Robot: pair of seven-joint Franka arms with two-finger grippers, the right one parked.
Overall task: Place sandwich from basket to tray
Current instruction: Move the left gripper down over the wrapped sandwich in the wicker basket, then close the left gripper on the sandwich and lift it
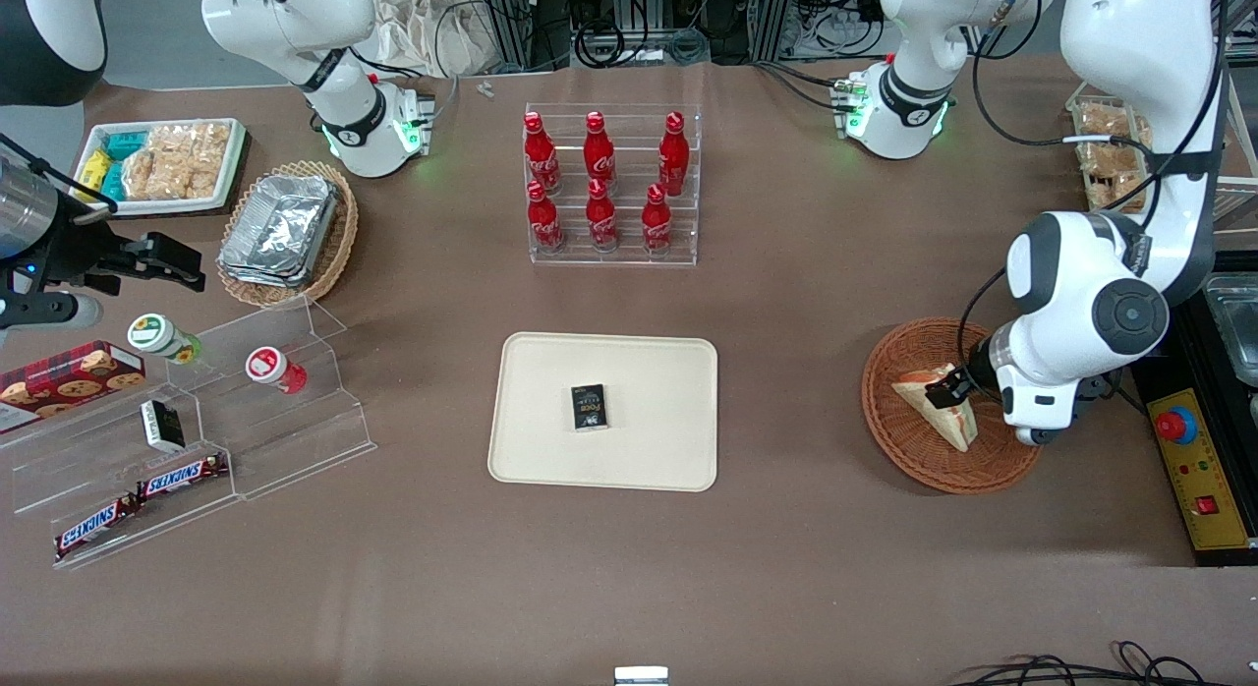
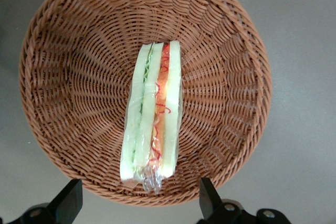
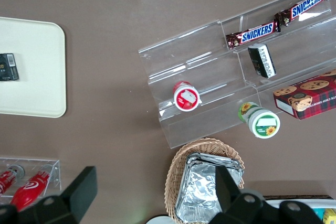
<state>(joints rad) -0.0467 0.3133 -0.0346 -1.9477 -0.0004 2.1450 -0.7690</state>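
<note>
Front view: the left arm's end effector (image 1: 949, 388) hangs directly over the sandwich (image 1: 939, 411) in the basket (image 1: 909, 440), with the tray (image 1: 649, 450) well off toward the parked arm's end of the table. Left wrist view: fingers (image 2: 68, 199) spread wide, grasping nothing, straddling the sandwich (image 2: 152, 116) below; the slick wrapper could slip, or a fingertip could snag the basket (image 2: 68, 77) weave.

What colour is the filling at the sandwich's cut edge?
Red-orange and green between pale white bread on the sandwich, clearest in the left wrist view; the open gripper hovers above it.
</note>
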